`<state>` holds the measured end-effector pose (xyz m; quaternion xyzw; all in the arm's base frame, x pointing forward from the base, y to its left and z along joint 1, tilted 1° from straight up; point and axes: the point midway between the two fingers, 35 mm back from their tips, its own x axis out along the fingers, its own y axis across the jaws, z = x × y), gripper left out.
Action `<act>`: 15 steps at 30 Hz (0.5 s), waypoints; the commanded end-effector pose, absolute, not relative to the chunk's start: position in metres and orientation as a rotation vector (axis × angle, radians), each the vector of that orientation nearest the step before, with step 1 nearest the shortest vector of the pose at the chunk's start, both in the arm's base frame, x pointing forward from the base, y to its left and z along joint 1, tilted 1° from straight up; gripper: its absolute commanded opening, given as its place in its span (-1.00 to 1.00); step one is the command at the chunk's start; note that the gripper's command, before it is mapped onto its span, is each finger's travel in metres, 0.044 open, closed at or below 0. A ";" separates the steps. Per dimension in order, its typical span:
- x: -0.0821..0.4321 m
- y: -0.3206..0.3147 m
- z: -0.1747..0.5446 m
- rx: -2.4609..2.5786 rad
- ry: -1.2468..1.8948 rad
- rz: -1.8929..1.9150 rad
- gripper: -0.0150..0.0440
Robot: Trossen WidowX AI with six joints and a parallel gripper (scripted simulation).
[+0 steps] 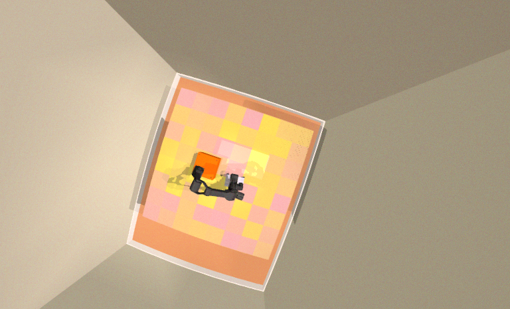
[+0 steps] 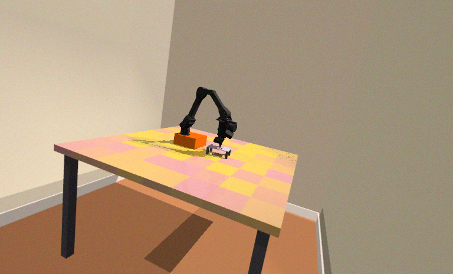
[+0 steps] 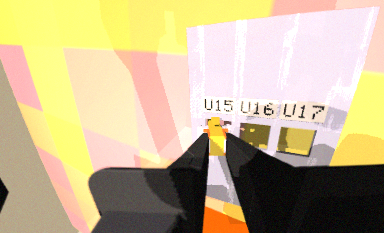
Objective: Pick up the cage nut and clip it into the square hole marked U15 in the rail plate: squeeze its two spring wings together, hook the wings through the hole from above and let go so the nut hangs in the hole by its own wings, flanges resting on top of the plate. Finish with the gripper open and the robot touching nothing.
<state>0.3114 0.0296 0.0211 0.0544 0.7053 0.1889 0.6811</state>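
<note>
The cage nut (image 3: 216, 142), a small yellow-orange piece, is between the tips of my gripper (image 3: 215, 138) (image 2: 219, 145). The gripper is shut on it. The nut is over the square hole marked U15 in the pale rail plate (image 3: 265, 58) (image 2: 225, 148) (image 1: 241, 179) and covers most of that hole. Whether its wings are inside the hole is hidden by the nut and fingertips. The U16 hole (image 3: 255, 136) and the U17 hole (image 3: 296, 140) show open to the right of it. The plate stands on short dark legs.
The orange block (image 1: 208, 165) (image 2: 189, 140) stands beside the plate, under the arm's base, and its edge shows at the bottom of the wrist view. The plate stands on the patchwork table (image 1: 202, 219) (image 2: 213, 187). Beige walls surround the table.
</note>
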 end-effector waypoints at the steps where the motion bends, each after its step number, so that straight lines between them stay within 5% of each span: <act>1: 0.313 0.030 0.022 0.126 1.578 0.436 -0.37; 15: 0.313 0.028 0.021 0.138 1.577 0.448 -0.37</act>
